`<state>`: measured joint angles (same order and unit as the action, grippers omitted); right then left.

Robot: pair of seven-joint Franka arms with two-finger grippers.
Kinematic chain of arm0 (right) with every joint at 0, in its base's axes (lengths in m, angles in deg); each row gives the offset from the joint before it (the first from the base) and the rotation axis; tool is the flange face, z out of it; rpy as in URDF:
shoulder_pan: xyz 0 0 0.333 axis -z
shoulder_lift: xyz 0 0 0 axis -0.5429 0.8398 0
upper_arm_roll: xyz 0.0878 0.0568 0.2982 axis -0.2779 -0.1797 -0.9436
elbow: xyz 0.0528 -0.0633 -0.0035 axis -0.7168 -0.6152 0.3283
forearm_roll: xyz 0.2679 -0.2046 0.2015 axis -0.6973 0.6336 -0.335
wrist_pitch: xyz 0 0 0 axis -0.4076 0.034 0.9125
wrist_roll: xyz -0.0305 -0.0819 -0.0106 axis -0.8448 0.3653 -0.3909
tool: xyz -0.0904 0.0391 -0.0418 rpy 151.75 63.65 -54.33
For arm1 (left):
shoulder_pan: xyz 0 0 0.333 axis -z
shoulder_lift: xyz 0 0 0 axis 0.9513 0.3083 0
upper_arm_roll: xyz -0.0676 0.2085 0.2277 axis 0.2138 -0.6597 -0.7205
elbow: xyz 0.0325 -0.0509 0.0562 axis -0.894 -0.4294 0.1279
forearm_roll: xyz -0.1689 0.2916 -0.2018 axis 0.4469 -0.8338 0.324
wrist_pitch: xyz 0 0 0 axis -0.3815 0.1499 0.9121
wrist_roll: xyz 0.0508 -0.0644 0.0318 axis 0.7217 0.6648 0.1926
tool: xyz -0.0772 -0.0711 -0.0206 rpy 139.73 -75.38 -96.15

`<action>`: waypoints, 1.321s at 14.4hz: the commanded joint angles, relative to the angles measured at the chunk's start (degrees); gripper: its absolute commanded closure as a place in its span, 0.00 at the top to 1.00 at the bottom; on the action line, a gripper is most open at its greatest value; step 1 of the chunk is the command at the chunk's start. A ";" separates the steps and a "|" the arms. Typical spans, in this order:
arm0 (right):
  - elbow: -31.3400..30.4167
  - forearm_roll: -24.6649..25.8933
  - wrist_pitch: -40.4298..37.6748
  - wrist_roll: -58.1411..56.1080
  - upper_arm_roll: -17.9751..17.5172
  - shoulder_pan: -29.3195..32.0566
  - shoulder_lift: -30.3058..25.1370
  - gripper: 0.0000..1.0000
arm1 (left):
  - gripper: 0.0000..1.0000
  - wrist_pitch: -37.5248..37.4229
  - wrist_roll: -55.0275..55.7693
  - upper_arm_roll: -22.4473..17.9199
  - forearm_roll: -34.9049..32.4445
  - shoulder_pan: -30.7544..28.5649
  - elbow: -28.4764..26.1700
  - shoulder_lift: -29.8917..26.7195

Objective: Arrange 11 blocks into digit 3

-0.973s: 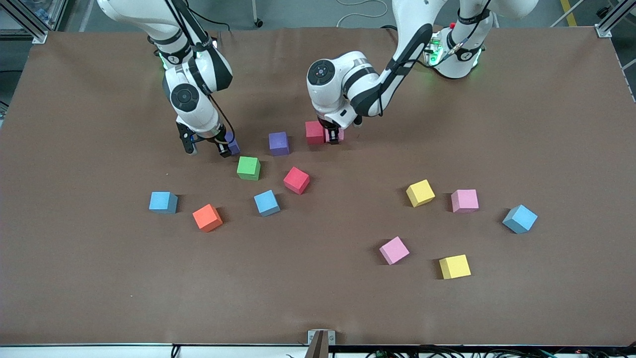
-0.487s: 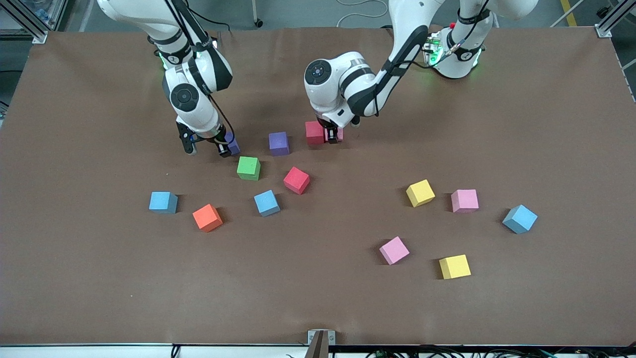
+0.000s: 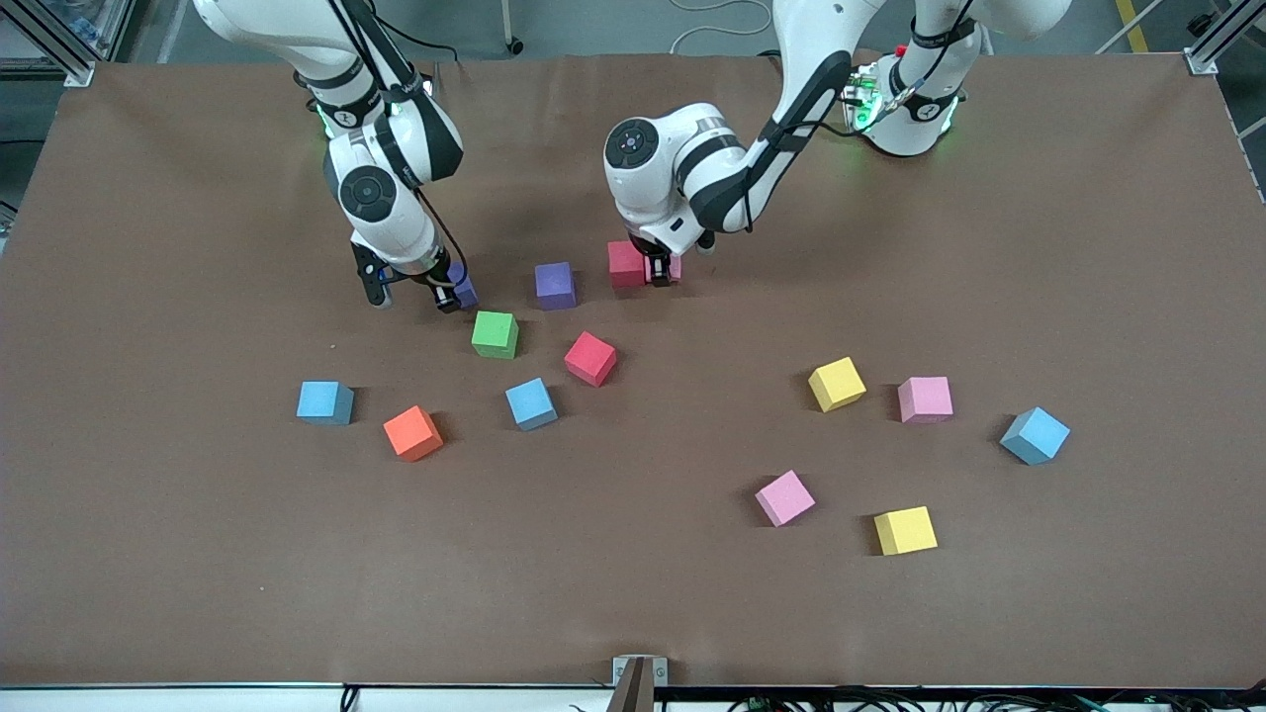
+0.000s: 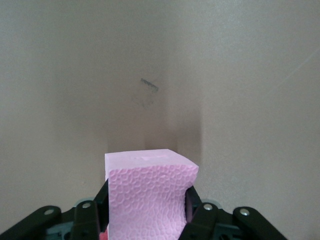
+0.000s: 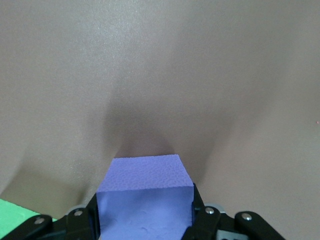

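Front view: left gripper [image 3: 661,272] clamps a pink block [image 3: 674,267] beside the red block [image 3: 625,264]; right gripper [image 3: 412,293] sits low.

Left wrist view — pink block squeezed.

Right wrist view — fingers flank the purple block [image 5: 145,200]; firm hold unclear. Next probably lift.

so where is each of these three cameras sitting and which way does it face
Front view: high, across the table from the robots, facing their bases; both arms show, with scattered blocks.
Left wrist view: on the left arm's wrist, looking down past the left gripper, shut on a squeezed pink block.
Right wrist view: on the right arm's wrist, looking down past the right gripper with a purple block between its fingers.
Shared: both blocks also appear in the front view, pink beside a red block.
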<state>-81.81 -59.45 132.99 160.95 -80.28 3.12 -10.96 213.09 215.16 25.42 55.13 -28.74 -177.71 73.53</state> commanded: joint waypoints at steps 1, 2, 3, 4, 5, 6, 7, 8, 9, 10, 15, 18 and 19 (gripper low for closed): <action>-0.32 -0.23 0.37 0.99 -0.11 -0.47 -0.37 0.64 | 0.27 -1.10 4.03 -0.03 -1.65 0.47 2.10 0.96; -0.32 -0.23 0.45 0.99 -0.11 -0.47 -0.37 0.63 | 0.27 -1.10 4.03 -0.03 -1.65 0.47 2.19 1.04; -0.23 -0.23 0.37 0.99 -0.11 -0.38 -0.37 0.56 | 0.27 -1.10 4.03 -0.03 -1.65 0.47 2.19 1.05; -0.23 -0.23 0.37 1.08 -0.11 -0.38 -0.37 0.48 | 0.27 -1.10 4.03 -0.03 -1.65 0.56 2.10 1.13; -0.23 -0.23 0.37 1.08 -0.11 -0.47 -0.37 0.39 | 0.27 -1.10 4.12 -0.03 -1.65 0.56 2.19 1.31; -0.23 -0.23 0.37 1.08 -0.11 -0.47 -0.37 0.30 | 0.27 -1.10 4.12 -0.03 -1.65 0.82 2.10 1.31; -0.23 -0.23 0.37 1.08 -0.11 -0.56 -0.37 0.23 | 0.27 -1.10 4.12 -0.03 -1.65 0.82 2.10 1.48; -0.23 -0.23 0.37 1.17 -0.11 -0.56 -0.37 0.15 | 0.27 -1.10 4.12 -0.03 -1.65 0.82 2.19 1.66; -0.23 -0.23 0.37 1.17 -0.20 -0.82 -0.37 0.10 | 0.27 -1.10 4.21 -0.03 -1.65 0.82 2.19 1.75; -0.23 -0.31 0.37 2.47 -0.20 -1.34 -0.37 0.04 | 0.28 -1.10 4.29 -0.03 -1.65 0.82 2.19 1.75; -0.14 -0.31 -0.07 7.93 -0.20 -4.25 -1.07 0.00 | 0.97 -1.10 4.30 -0.03 -1.65 1.00 2.19 1.84; -0.32 -0.31 -0.95 13.54 -0.20 -8.01 -2.74 0.00 | 1.00 -1.10 4.12 -0.03 -1.65 1.61 2.19 1.84; -0.32 -0.31 -2.08 14.95 -0.20 -8.81 -3.44 0.00 | 1.00 -1.18 4.21 -0.03 -1.65 1.70 2.19 1.75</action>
<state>-81.37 -59.45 132.73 172.01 -80.62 -3.16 -11.62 213.01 215.19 25.43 55.13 -27.77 -176.70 74.85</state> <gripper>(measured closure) 0.419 0.009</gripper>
